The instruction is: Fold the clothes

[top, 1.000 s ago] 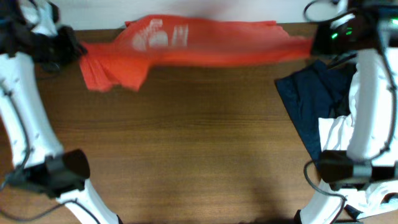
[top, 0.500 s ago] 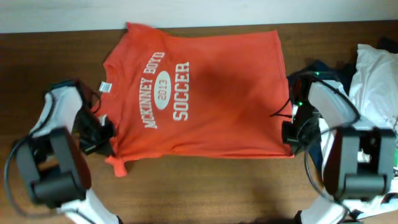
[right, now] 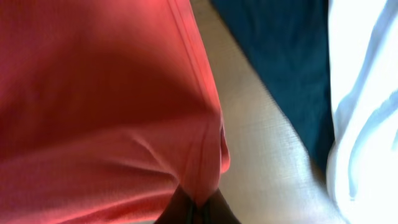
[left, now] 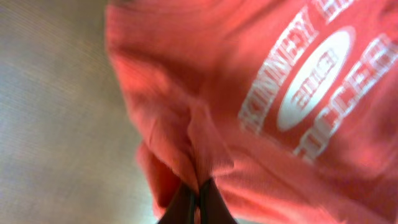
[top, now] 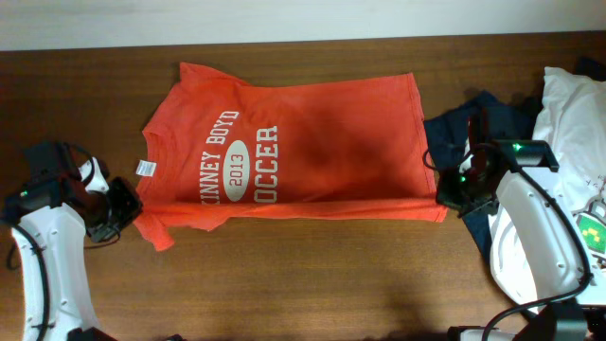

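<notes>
The T-shirt [top: 312, 142], judged soft and light, is held pinched at its sleeve by the left gripper [left: 194, 202] and at its hem corner by the right gripper [right: 196, 208].

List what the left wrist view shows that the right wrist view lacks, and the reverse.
Left wrist only: white lettering, and the left gripper shut on bunched fabric of the orange-red T-shirt. Right wrist only: the navy garment, the white garment, and the right gripper shut on the shirt's hem corner. Both: the shirt pinched over the wooden table.
</notes>
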Motion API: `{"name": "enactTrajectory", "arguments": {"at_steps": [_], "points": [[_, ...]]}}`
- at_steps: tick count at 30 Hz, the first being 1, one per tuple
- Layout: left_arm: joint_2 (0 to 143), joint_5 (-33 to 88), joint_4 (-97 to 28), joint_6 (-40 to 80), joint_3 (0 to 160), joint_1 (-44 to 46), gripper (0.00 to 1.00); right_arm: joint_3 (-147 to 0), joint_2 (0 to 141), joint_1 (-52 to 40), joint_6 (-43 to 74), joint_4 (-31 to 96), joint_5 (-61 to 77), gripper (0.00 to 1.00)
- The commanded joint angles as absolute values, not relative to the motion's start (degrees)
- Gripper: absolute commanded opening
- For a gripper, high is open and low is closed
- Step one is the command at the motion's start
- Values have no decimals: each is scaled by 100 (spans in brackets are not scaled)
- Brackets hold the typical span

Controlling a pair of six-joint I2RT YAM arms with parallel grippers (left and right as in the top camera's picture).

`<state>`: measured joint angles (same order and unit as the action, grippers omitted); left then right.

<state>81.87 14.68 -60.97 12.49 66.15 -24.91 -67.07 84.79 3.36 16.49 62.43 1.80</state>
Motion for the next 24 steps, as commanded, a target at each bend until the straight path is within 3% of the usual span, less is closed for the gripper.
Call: {"name": "enactTrajectory", "arguments": {"at_steps": [1, 8, 11, 14, 15, 17, 18, 20, 24], "points": [[8635, 1890, -5395, 1326, 6405, -2386, 0, -6740, 8416, 377, 1678, 5690, 106, 5], [9762, 2154, -3444, 1326, 6375, -2139, 1, -6740, 9533, 373, 1680, 4440, 130, 5], [10029, 2147, -2746, 1328, 6375, -1925, 6, -6740, 10062, 373, 1678, 3809, 150, 5], [10180, 2121, -2283, 1350, 6375, -1739, 6, -6740, 10272, 373, 1680, 3308, 290, 10], [10204, 2123, -2158, 1352, 6375, -1728, 11, -6740, 10272, 373, 1680, 3155, 303, 19], [10197, 2126, -1747, 1352, 6396, -1732, 74, -6740, 10272, 373, 1678, 3070, 301, 65], [10189, 2128, -1717, 1347, 6508, -1745, 83, -6740, 10272, 373, 1678, 3129, 298, 66], [10079, 2318, -2021, 1317, 6829, -1778, 85, -6740, 10272, 373, 1680, 3544, 298, 65], [9939, 2279, -4099, 1190, 6764, -1734, 86, -6740, 10536, 373, 1678, 4528, 298, 51]]}}
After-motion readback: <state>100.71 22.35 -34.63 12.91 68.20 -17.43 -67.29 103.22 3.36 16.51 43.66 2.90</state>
